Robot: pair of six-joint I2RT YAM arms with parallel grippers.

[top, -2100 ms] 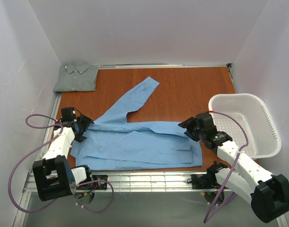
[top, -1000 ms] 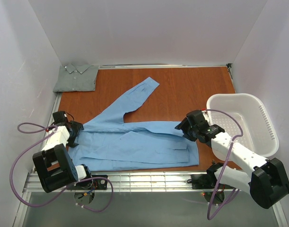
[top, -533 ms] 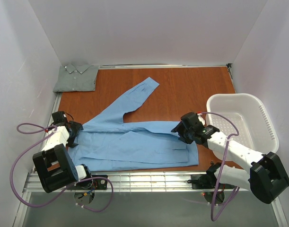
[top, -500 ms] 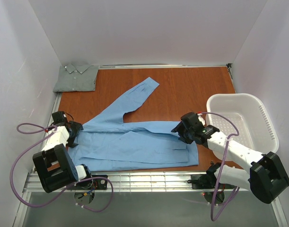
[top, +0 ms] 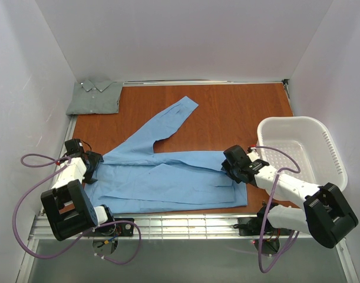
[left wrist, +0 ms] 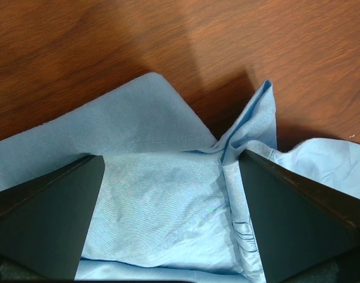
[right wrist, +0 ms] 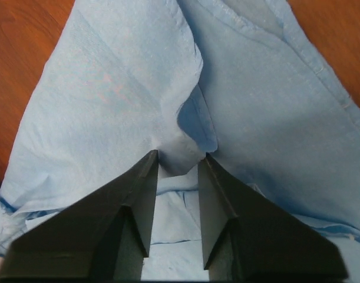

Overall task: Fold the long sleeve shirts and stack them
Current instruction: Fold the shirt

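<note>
Left fingers [left wrist: 44, 218] wide over edge of one blue shirt [top: 168, 177]; right fingers [right wrist: 132, 200] pinch its fold; one grey-green shirt [top: 96, 97] far-left.

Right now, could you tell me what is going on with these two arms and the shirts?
Both arms are working on the light blue shirt, which lies spread out on the table. The left gripper is wide open over the shirt's left end. The right gripper, at its right end, has its jaws narrow around a pucker of cloth; whether it is firmly pinched is unclear. The grey-green shirt sits folded in the far left corner, and a white basket stands to the right.
</note>
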